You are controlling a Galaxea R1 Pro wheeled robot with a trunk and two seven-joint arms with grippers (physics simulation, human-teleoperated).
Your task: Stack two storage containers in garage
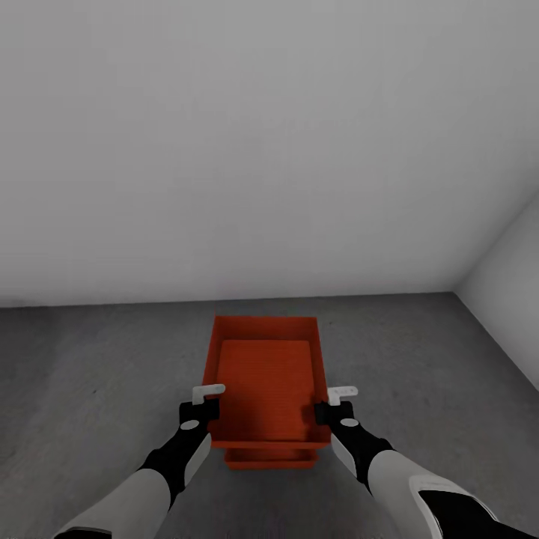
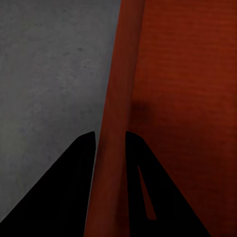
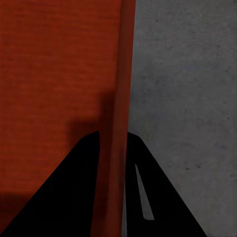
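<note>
Bare room: plain white-grey wall (image 1: 254,142) across twelve o'clock, meeting a second wall (image 1: 509,292) in a corner at two o'clock. Dark grey, rough, concrete-like floor (image 1: 90,359) from nine through three o'clock, softly and evenly lit.

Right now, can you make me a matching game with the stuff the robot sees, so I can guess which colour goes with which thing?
Things:
1. upper storage container
2. garage floor
3. back wall
4. left gripper

Colours or states:
A. plain white-grey
B. dark grey and rough
C. orange-red, open-topped, with a second container's edge peeking out beneath
D. black fingers closed on a container's side wall

Pairs: 1-C, 2-B, 3-A, 4-D
</note>
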